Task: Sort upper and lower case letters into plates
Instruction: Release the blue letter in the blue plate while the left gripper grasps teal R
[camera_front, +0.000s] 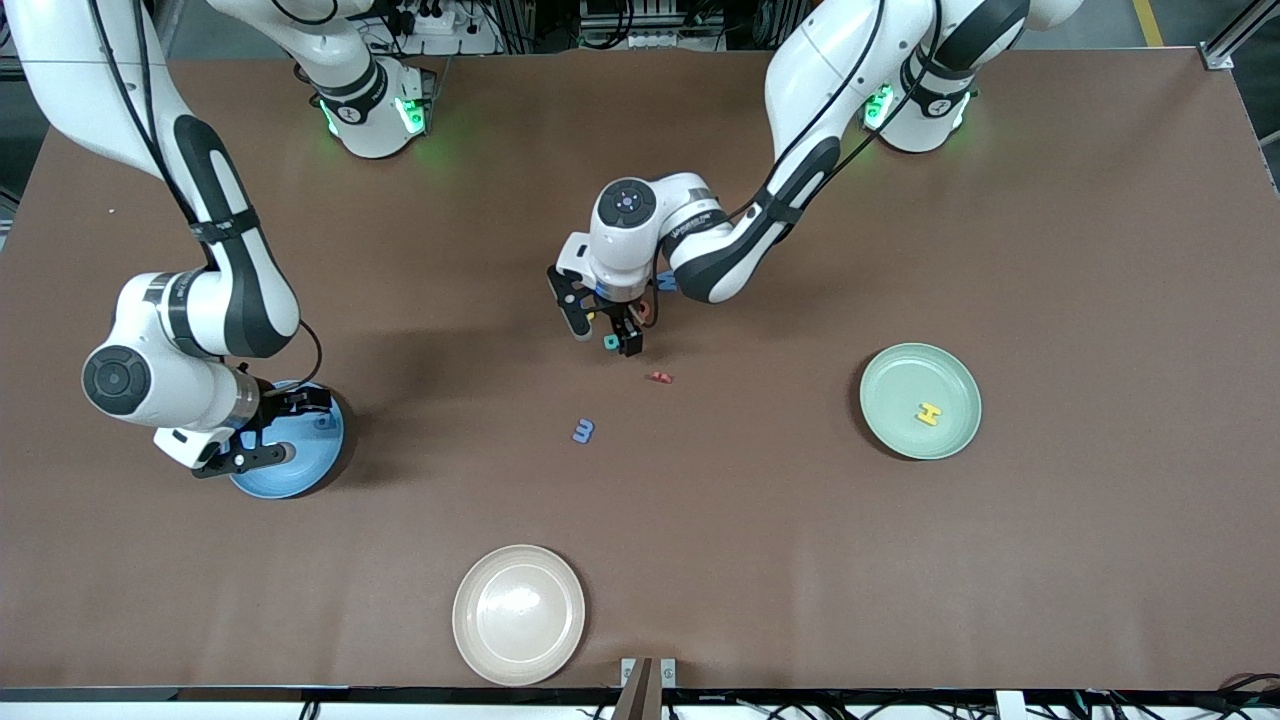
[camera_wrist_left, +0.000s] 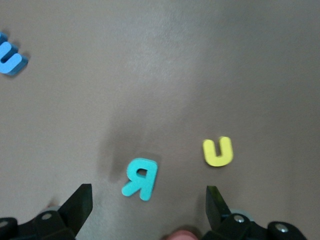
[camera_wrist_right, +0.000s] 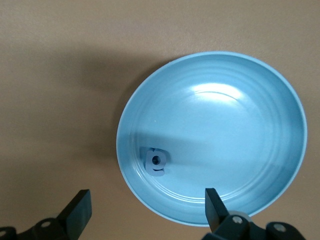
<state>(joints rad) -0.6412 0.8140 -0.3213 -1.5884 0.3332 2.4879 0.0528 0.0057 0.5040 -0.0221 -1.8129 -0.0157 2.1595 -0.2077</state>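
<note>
blue plate (camera_wrist_right: 240, 125); mint plate (camera_front: 920, 400), yellow letter (camera_front: 929, 413); teal letter (camera_wrist_left: 140, 178).

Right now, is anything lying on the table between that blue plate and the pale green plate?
Yes. In the front view, a small blue letter and a red letter lie on the table between the blue plate and the green plate.

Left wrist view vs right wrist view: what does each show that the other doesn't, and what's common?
Left wrist only: a teal letter R, a yellow letter U beside it, and a blue letter, all lying on the bare brown table.
Right wrist only: the blue plate, with one small blue letter lying in it near the rim.
Both: brown table surface, and that arm's own open jaws, holding nothing.
</note>
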